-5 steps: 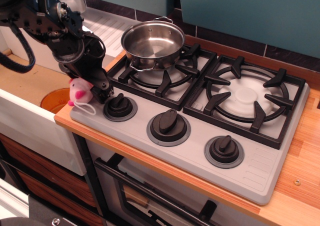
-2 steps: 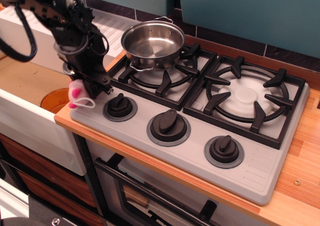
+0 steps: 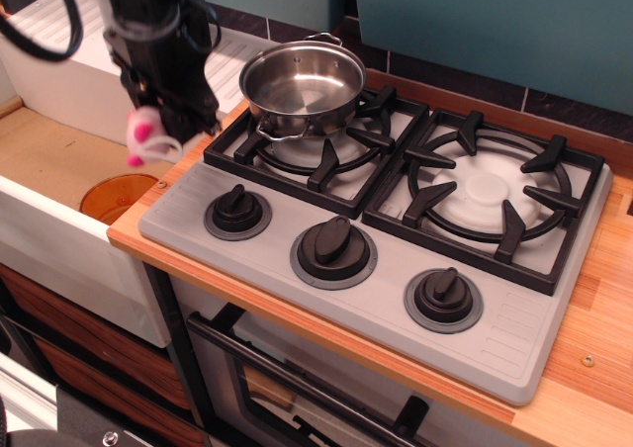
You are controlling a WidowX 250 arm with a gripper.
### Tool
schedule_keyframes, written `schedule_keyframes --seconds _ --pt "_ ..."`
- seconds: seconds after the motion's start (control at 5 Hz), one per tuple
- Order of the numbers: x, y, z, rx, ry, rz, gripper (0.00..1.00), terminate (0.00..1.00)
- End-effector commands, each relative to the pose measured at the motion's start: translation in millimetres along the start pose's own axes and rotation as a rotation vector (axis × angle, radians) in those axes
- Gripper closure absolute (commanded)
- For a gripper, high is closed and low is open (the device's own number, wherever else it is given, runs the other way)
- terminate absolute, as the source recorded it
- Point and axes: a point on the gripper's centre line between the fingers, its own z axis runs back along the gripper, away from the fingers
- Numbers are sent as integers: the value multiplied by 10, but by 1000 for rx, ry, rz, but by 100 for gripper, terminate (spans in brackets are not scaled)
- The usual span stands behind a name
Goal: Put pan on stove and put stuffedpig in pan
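The shiny steel pan (image 3: 303, 83) stands on the left rear burner grate of the light grey stove (image 3: 376, 299), tilted slightly on the grate. My gripper (image 3: 163, 126) is shut on the small pink stuffedpig (image 3: 143, 136) and holds it in the air left of the stove, above the counter edge and lower than the pan's rim. The pig's white string loop hangs below it. The pan is empty inside.
Three black knobs (image 3: 334, 249) line the stove's front. The right burner (image 3: 487, 192) is bare. An orange round thing (image 3: 114, 196) lies in the sink (image 3: 49, 170) to the left. A white dish rack (image 3: 213, 51) stands behind the arm. Wooden counter (image 3: 593, 348) runs to the right.
My gripper closed on the stuffedpig beside the left knob and lifted it up and to the left, off the stove's front corner. The pan has not moved.
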Motion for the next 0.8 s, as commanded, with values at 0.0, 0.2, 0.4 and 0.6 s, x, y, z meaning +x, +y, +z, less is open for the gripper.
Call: schedule_keyframes --seconds 0.0,0.2,0.4,0.6 --pt "560 98 353 40 -33 -8 100 0" --pt "788 -9 311 23 -35 -5 100 0" --pt "943 -75 319 16 -28 -1 100 0" --pt "1039 -125 408 17 -6 9 100 0"
